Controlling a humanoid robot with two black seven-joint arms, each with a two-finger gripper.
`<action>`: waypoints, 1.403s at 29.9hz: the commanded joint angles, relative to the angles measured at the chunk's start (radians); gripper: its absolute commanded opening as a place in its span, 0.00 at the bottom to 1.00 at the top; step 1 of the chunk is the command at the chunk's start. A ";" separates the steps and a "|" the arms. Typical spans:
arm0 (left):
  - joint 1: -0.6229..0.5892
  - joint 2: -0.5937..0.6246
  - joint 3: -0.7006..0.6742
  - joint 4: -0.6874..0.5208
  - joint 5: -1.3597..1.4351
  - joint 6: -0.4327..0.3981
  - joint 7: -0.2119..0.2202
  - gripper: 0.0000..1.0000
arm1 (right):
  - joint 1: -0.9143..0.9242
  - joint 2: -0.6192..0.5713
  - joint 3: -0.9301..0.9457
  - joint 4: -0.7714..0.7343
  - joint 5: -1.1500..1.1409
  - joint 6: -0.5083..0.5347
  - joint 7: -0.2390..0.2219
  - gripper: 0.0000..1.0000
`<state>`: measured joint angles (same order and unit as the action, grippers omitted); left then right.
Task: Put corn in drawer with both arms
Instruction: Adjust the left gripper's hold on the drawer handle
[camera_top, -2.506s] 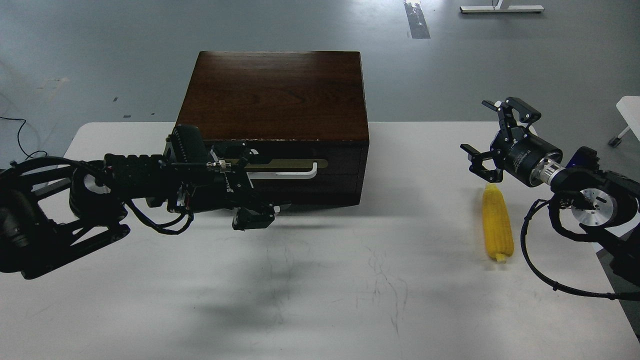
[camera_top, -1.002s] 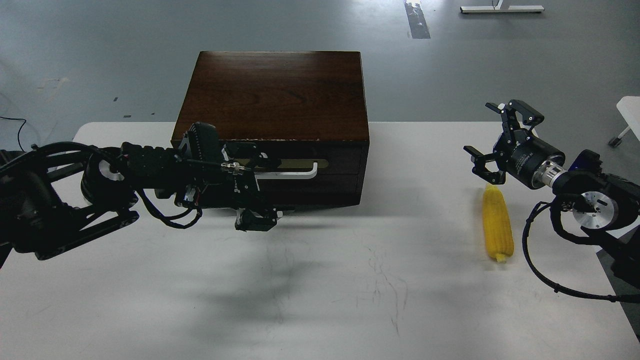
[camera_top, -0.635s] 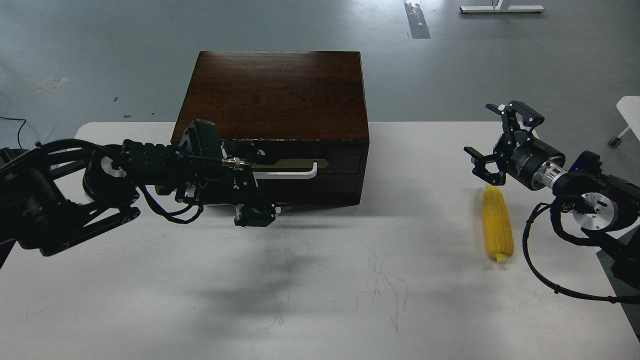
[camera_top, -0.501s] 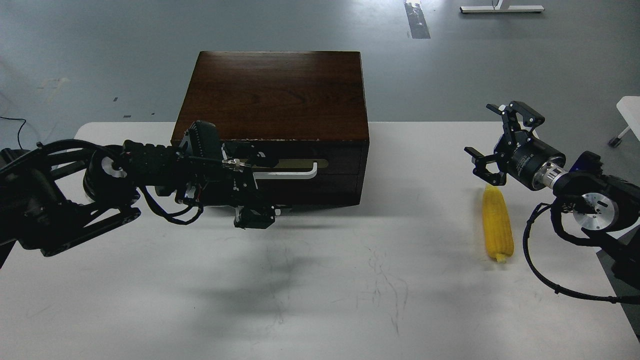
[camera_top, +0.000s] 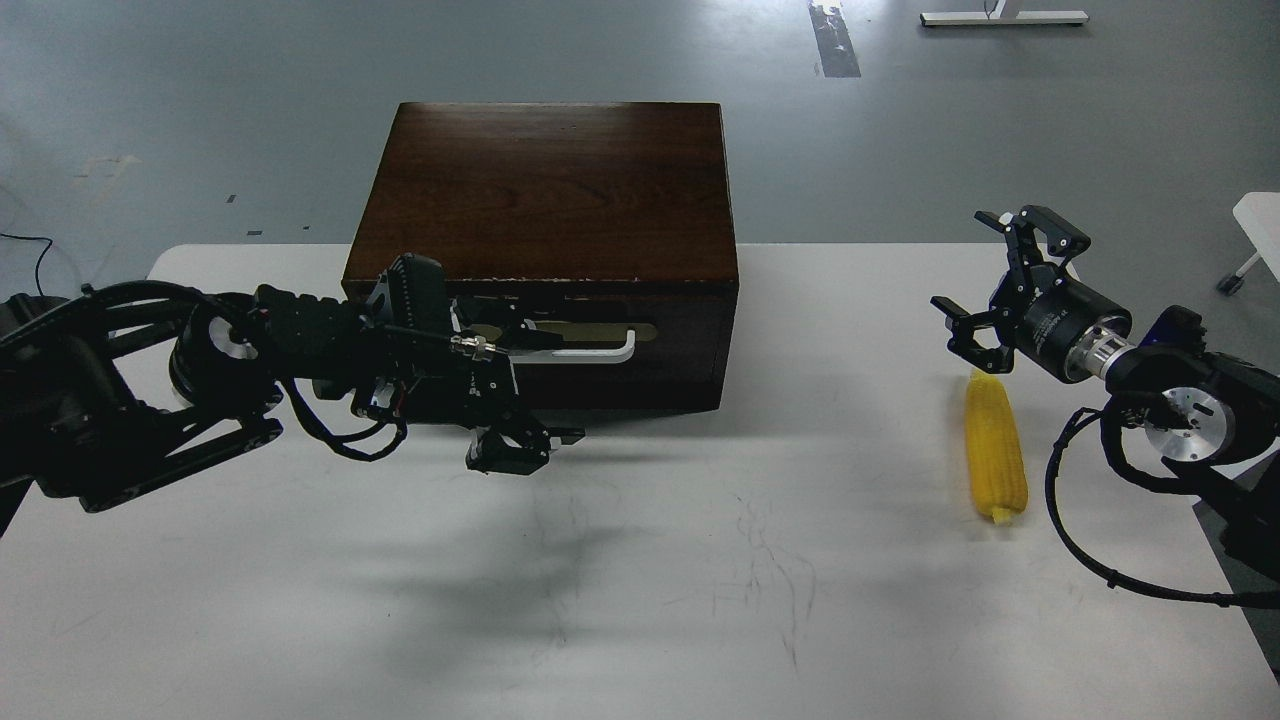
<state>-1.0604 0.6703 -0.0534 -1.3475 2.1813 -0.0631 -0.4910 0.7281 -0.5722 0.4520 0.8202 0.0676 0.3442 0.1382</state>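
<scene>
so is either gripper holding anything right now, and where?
Right gripper is open and empty above the corn. Left gripper is at the drawer handle; it is open and not gripping it.

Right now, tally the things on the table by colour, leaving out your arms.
Yellow: 1, the corn
Dark brown: 1, the wooden box with its drawer
Total: 2, both resting on the white table

A single head view looks forward and down over the white table (camera_top: 640, 600) from fairly near.
</scene>
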 joint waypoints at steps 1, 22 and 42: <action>-0.010 0.000 0.001 -0.009 0.000 0.002 0.002 0.98 | 0.000 0.000 0.001 -0.003 0.000 -0.001 0.000 1.00; -0.024 0.000 0.029 -0.013 0.000 0.002 0.002 0.99 | 0.000 0.002 0.002 -0.013 0.000 -0.001 0.000 1.00; -0.026 0.000 0.029 -0.002 0.000 -0.001 0.002 0.98 | -0.003 0.002 0.001 -0.015 0.000 0.001 0.000 1.00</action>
<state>-1.0827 0.6693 -0.0243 -1.3522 2.1816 -0.0632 -0.4886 0.7271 -0.5707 0.4527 0.8060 0.0675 0.3442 0.1381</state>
